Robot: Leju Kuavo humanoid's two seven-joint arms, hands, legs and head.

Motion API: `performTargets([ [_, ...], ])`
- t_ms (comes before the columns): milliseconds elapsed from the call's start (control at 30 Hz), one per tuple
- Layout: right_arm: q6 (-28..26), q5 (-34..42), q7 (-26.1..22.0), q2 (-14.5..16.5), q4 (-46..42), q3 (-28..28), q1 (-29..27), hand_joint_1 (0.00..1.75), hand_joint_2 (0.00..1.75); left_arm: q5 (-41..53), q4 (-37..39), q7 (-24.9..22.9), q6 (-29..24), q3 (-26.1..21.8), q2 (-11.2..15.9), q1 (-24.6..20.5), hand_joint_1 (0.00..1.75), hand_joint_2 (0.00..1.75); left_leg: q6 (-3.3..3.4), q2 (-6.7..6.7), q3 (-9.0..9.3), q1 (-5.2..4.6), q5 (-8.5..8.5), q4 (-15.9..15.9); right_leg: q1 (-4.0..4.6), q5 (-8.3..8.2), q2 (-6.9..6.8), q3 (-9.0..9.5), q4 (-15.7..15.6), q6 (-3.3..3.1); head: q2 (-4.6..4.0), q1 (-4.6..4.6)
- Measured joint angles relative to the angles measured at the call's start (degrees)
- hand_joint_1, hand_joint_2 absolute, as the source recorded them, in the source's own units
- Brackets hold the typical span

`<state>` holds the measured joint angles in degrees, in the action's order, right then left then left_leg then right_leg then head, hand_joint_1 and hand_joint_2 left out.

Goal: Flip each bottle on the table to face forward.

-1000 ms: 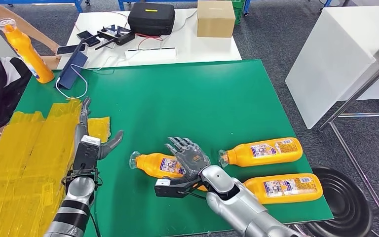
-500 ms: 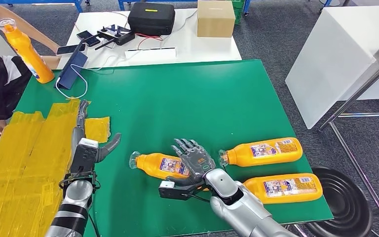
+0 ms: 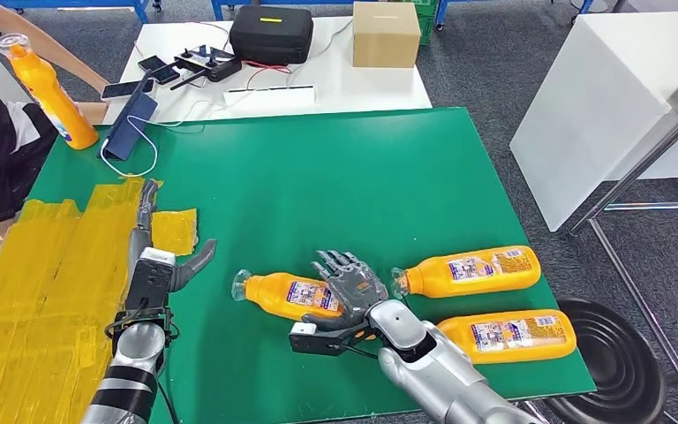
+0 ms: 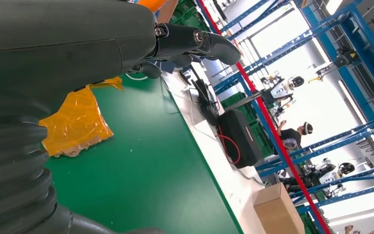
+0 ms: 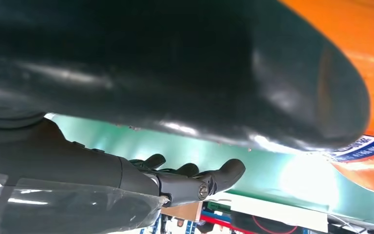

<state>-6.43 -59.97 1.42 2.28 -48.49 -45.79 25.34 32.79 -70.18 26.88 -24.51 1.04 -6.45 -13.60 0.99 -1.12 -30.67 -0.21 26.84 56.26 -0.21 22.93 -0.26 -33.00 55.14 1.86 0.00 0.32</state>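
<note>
right robot hand (image 3: 346, 284) fingers spread over left bottle (image 3: 284, 294), nothing gripped | left robot hand (image 3: 161, 252) open, idle above tabletop (image 3: 335, 177) | far-right bottle (image 3: 468, 270), near-right bottle (image 3: 505, 336) lying label-up | judged early, flip pending

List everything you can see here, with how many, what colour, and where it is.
Lying bottles: three, orange, near right part of the green table: one under the right hand, one beside it, one nearest the edge.
Upright bottle: one, orange, far left corner.
Tape sheets: yellow, left side.
Case: one, black, white table behind.
Cardboard box: one, brown, beside the case.
Person's arm: far left.
Left hand: grey, open, over the tape's edge.
Right hand: grey, fingers spread on the bottle.
</note>
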Motion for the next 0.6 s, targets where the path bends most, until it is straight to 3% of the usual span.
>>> performTargets([
  [67, 0.6, 0.7, -0.5, 0.1, 0.6, 0.0, 0.3, 0.01, 1.75, 0.0, 0.0, 0.0, 0.0, 0.0, 0.0, 0.0, 0.0, 1.75, 0.0, -0.01, 0.05, 0.0, 0.0, 0.0, 0.0, 0.0, 0.01, 0.03, 0.0, 0.0, 0.0, -0.01],
  [100, 1.0, 1.2, -0.9, 0.2, 1.0, 0.0, 0.5, 0.07, 1.75, 0.0, 0.0, 0.0, 0.1, 0.0, 0.0, 0.0, 0.0, 1.75, 0.0, -0.02, 0.08, 0.0, 0.0, 0.0, 0.0, 0.0, 0.01, 0.05, 0.0, 0.0, 0.0, -0.01],
  [233, 2.9, 4.5, -3.9, 0.5, 3.0, 0.1, 1.8, 0.77, 1.75, -0.3, 0.2, 0.2, 0.2, 0.0, 0.0, -0.4, 0.0, 1.75, 0.0, -0.08, 0.22, 0.0, 0.0, 0.0, 0.01, 0.0, 0.03, 0.15, 0.0, 0.0, 0.0, -0.01],
  [267, 3.9, 5.8, -5.4, 0.5, 3.5, 0.2, 2.3, 0.77, 1.75, -0.4, 0.4, 0.3, 0.2, 0.0, 0.0, -0.7, 0.0, 1.75, 0.0, -0.1, 0.27, 0.0, 0.0, 0.0, 0.01, 0.0, 0.03, 0.19, 0.0, 0.0, 0.0, 0.0],
  [300, 5.0, 7.3, -7.0, 0.5, 3.9, 0.3, 2.7, 0.9, 1.75, -0.5, 0.6, 0.5, 0.2, 0.1, 0.0, -0.9, 0.0, 1.75, 0.0, -0.11, 0.32, 0.0, 0.0, 0.0, 0.01, -0.01, 0.03, 0.23, 0.0, 0.0, 0.0, -0.01],
  [400, 7.5, 10.3, -10.6, 0.4, 4.9, 0.8, 3.6, 1.47, 1.75, -0.7, 1.2, 0.8, 0.4, 0.4, 0.0, -1.7, 0.0, 1.75, 0.0, -0.2, 0.45, 0.0, 0.0, 0.0, 0.01, -0.01, 0.04, 0.33, 0.0, 0.0, 0.0, -0.01],
  [433, 8.2, 11.3, -11.5, 0.4, 5.1, 0.9, 3.7, 1.58, 1.75, -0.9, 1.4, 1.0, 0.5, 0.5, 0.0, -1.9, 0.0, 1.75, 0.0, -0.23, 0.48, 0.0, 0.0, 0.0, 0.01, -0.02, 0.05, 0.35, 0.0, 0.0, 0.0, -0.01],
  [533, 11.0, 16.0, -14.9, 0.0, 5.6, 1.6, 4.4, 1.74, 1.75, -1.5, 2.7, 1.8, 0.7, 1.0, 0.0, -3.1, 0.0, 1.75, 0.0, -0.25, 0.56, 0.0, 0.0, 0.0, 0.01, -0.03, 0.05, 0.41, 0.0, 0.0, 0.0, -0.01],
  [600, 12.1, 19.3, -16.2, -0.4, 6.0, 2.0, 4.9, 1.75, 1.75, -2.1, 3.9, 2.3, 0.5, 1.6, -0.1, -4.2, 0.0, 1.75, 0.0, -0.24, 0.58, 0.0, 0.0, 0.0, 0.01, -0.03, 0.04, 0.46, 0.0, 0.01, 0.0, -0.01],
])
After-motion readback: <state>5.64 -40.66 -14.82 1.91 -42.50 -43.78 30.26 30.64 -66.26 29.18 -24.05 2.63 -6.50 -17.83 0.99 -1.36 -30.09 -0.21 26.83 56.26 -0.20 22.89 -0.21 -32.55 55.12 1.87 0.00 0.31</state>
